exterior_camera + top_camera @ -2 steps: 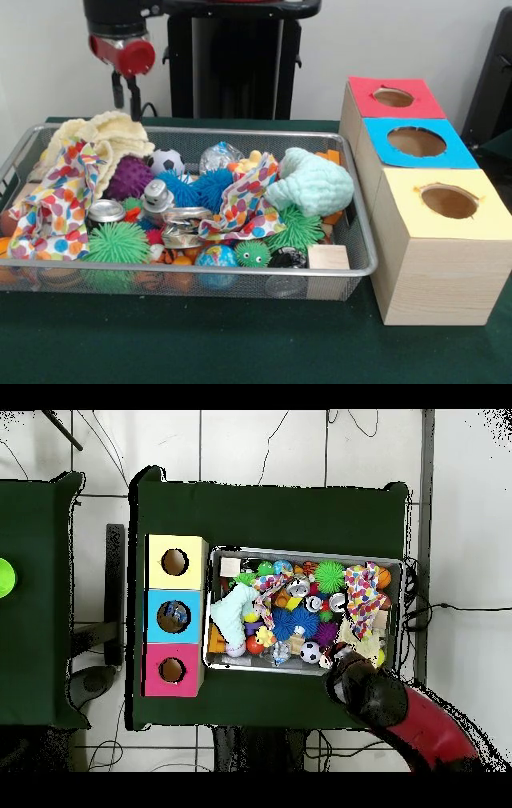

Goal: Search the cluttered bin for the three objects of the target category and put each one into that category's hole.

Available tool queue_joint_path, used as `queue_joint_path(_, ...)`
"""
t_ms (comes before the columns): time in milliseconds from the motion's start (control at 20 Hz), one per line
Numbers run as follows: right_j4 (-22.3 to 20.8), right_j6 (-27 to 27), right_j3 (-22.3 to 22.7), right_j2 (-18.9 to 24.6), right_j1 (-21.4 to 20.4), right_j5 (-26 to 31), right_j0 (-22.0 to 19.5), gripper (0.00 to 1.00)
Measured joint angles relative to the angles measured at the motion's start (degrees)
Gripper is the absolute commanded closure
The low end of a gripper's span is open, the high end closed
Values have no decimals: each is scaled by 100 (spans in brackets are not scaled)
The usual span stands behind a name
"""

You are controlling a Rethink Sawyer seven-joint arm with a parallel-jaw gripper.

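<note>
Green cloth covers the surface (200, 344), and on it sits a wire-mesh bin (240, 276) heaped with clutter. Nearest the front rim lie a spiky green ball (118, 242), a small globe ball (216, 257), a fuzzy green ball with eyes (251, 254) and a plain wood block (328, 258). Behind them are a dented can (105, 211), crumpled foil (182, 226) and two polka-dot cloths (56, 210), soft and rumpled. Further in sit a knobbly purple ball (128, 178), a bristly blue ball (198, 189), a mint knitted cloth (312, 182) and a small soccer ball (166, 162); a cream knitted cloth (100, 136) drapes the far left corner.

Right of the bin stand three wooden boxes, each with a round hole in a coloured top: yellow (448, 200) nearest, blue (416, 142) next, red (394, 97) farthest.

The gripper (126, 100) hangs above the bin's far left corner, over the cream cloth, touching nothing and holding nothing; two thin dark fingers (118, 90) show a narrow gap, so it looks slightly open. In the overhead view the red arm (420, 729) reaches over that same corner.
</note>
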Motion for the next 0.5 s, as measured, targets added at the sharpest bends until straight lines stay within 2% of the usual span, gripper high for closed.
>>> queue_joint_path(250, 133, 0, 581, -97, -118, -331, -143, 0)
queue_joint_path(400, 271, 30, 1037, -114, -6, -899, -35, 0)
queue_joint_path(500, 338, 65, 1153, -113, 63, -1101, 53, 0)
